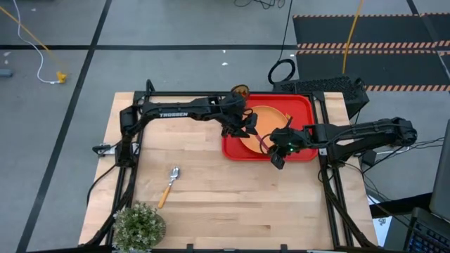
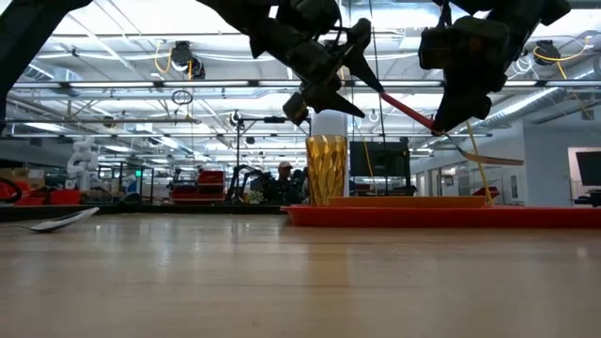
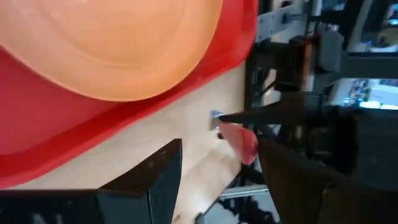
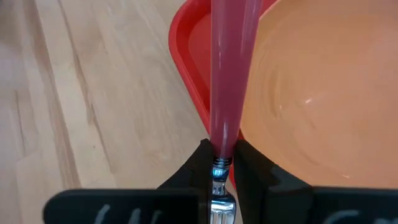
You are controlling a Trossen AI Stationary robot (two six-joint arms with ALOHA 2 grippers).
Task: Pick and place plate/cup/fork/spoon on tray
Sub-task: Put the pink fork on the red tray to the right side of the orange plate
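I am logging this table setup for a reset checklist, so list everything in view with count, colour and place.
tray: one, red, far right part of the table.
plate: one, orange, lying in the tray.
cup: one, amber, standing at the tray's far left corner.
fork: one, red handle, lifted over the tray's near edge.
spoon: one, yellow handle, on the bare wood, left of centre.
plant: one, green, near left edge of the table.
table: one, light wood.
left gripper: open, over the tray's left side.
right gripper: shut on the fork near its tines.
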